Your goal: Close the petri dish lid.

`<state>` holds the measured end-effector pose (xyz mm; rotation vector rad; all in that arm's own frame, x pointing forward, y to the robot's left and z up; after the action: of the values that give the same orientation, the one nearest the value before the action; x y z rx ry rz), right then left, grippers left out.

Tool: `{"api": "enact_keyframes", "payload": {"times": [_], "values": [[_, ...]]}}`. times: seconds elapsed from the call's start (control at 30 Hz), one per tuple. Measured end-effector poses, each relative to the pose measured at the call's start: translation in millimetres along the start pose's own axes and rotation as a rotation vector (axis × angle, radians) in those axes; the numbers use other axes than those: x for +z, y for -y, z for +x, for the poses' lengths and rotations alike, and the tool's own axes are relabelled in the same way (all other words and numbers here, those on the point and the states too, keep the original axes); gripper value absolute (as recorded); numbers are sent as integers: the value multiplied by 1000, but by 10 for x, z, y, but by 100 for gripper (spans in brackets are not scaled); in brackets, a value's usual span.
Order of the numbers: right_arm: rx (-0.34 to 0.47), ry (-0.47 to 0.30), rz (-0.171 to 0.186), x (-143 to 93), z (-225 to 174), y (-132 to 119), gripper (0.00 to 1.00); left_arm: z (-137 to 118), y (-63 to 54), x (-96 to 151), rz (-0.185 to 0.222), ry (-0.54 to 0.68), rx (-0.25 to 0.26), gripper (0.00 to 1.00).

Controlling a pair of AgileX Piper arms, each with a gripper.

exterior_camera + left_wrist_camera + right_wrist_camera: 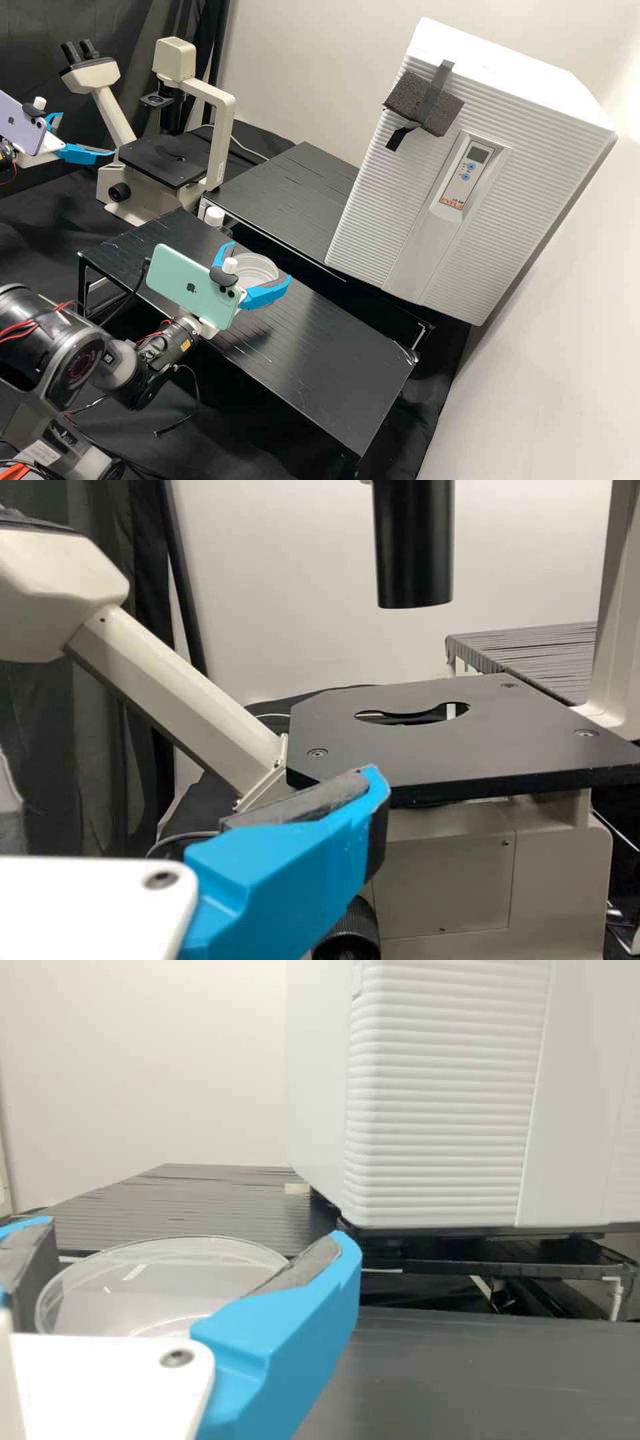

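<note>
Pale wall (300, 67) behind the microscope (220, 147); dark curtain (133, 20) at its back left; black stand (347, 360) in front of it, in the high view; white cabinet (460, 173) to its right.

Item: dish (257, 269), clear, round, one. We find it over the stand, in front of the microscope and to its right. Whether a lid and a base are both there, and whether it touches the stand, we cannot tell.

Item: right gripper (261, 260), same place. Fingers apart by the dish's width, one on either side, pinching it by our reading.

Item: left gripper (87, 134), just left of the microscope. Fingers spread, nothing between.

Risks, as we judge them: a lid lowered off-centre could catch on the base's rim and sit askew; too hard a squeeze could bow the thin wall or make it spring out; one finger releasing first could drag the lid sideways; fingers set low could nudge the base along the slick stand.

Orientation: dish near level, its flat faces up and down. Being round, it has no long axis that we can name. Which face is the open one, we cannot tell.
</note>
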<state>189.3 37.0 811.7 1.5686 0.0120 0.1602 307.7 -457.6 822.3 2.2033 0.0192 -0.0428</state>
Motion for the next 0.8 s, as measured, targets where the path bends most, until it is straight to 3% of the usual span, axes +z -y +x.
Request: {"api": "enact_keyframes", "payload": {"times": [0.27, 0.53, 0.8], "values": [[-39, -8, -24, -44, 75, 104, 0, 0, 0, 0, 0, 0, 0, 100], [-55, 35, -20, 1, 143, 179, 0, 0, 0, 0, 0, 0, 0, 100], [-54, 67, -41, 63, 219, 194, 0, 0, 0, 0, 0, 0, 0, 100]]}}
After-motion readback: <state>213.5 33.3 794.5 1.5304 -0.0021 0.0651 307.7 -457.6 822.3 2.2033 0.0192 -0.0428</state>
